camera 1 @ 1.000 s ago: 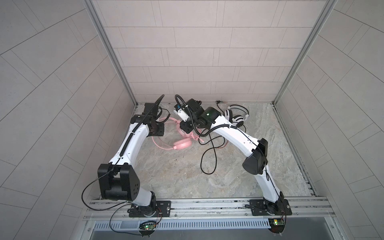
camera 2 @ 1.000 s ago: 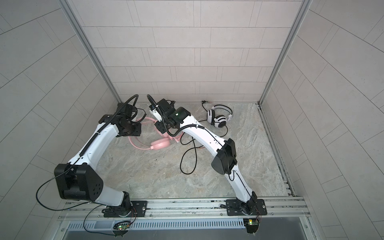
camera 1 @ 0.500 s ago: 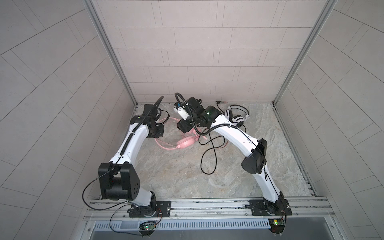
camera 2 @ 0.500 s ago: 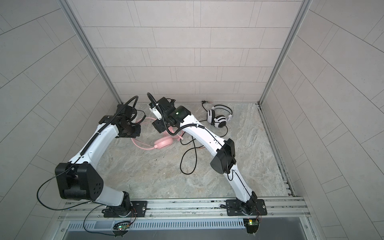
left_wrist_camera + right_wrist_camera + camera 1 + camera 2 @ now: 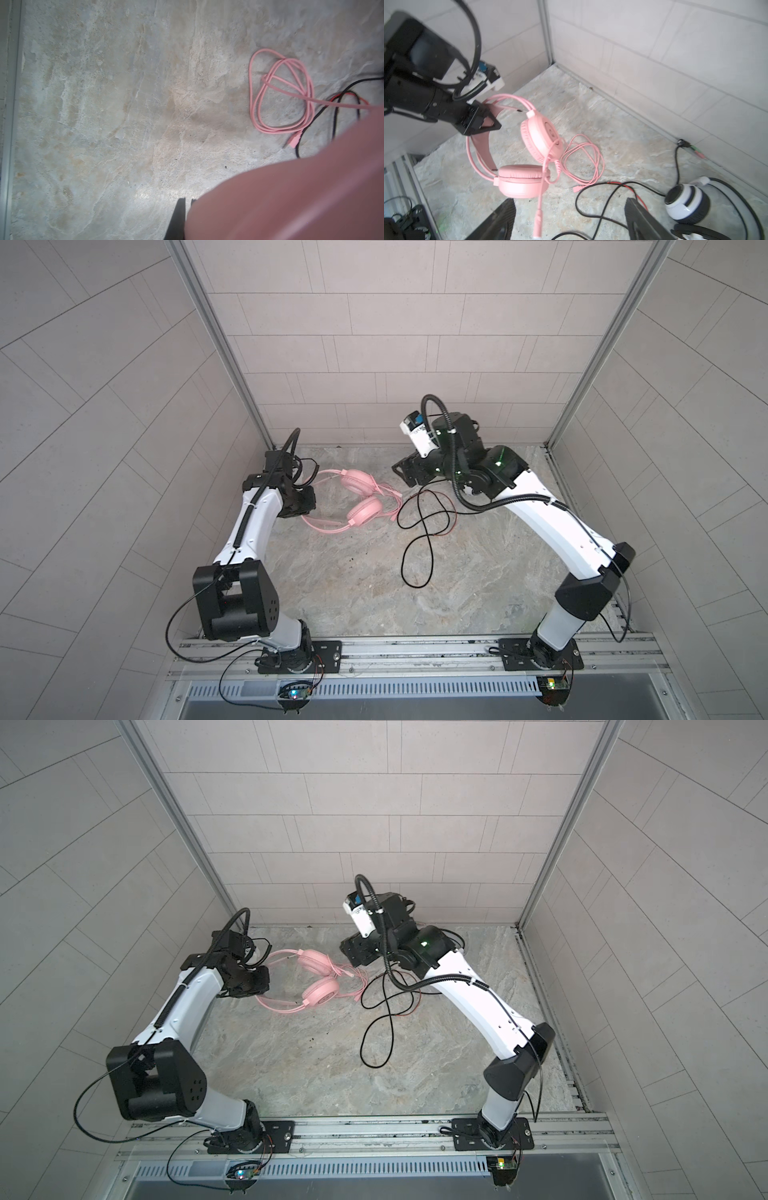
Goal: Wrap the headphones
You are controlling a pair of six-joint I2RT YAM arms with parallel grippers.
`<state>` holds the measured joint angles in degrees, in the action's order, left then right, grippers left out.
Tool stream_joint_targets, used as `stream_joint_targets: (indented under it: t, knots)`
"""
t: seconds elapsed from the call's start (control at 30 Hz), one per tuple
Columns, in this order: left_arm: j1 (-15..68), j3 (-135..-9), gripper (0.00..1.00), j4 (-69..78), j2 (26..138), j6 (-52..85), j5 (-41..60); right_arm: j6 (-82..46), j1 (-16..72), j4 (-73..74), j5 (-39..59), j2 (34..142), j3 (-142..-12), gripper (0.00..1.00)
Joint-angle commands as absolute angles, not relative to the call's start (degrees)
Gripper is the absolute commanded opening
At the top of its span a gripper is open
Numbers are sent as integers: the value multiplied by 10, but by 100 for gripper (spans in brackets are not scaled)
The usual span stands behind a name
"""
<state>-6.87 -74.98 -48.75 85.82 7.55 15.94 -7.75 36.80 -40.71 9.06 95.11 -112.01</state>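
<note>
The left gripper point(image 5: 486, 122) clamps the pink headset point(image 5: 527, 178) by its band. Its cable point(image 5: 310, 97) lies coiled on the floor point(image 5: 633, 135), just ahead of the right gripper point(image 5: 569, 216) (the nearer arm), whose jaws stand wide and empty.

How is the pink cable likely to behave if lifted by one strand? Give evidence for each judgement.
Probably floppy: the pink cable lies in loose, uneven loops on the floor, so it would likely sag and uncoil. Probably light: it looks thin beside the earcups of the pink headset. It may tug back, since one end joins that headset.
</note>
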Motion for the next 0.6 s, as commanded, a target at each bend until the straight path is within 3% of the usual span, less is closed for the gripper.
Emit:
stream_joint_targets:
  t: [0.0,0.23,0.37,0.57]
  knots:
    - [-77,-797,0,-461,834,118,244,-115,306,-335,149,929,-1038,84]
    - [-92,-977,0,-567,878,111,316,-114,253,-217,228,973,-885,84]
    - [-93,-1097,0,-660,925,94,367,-130,265,-127,294,1026,-850,85]
    - [-94,-1185,0,-690,943,114,424,-156,287,-55,297,1084,-889,85]
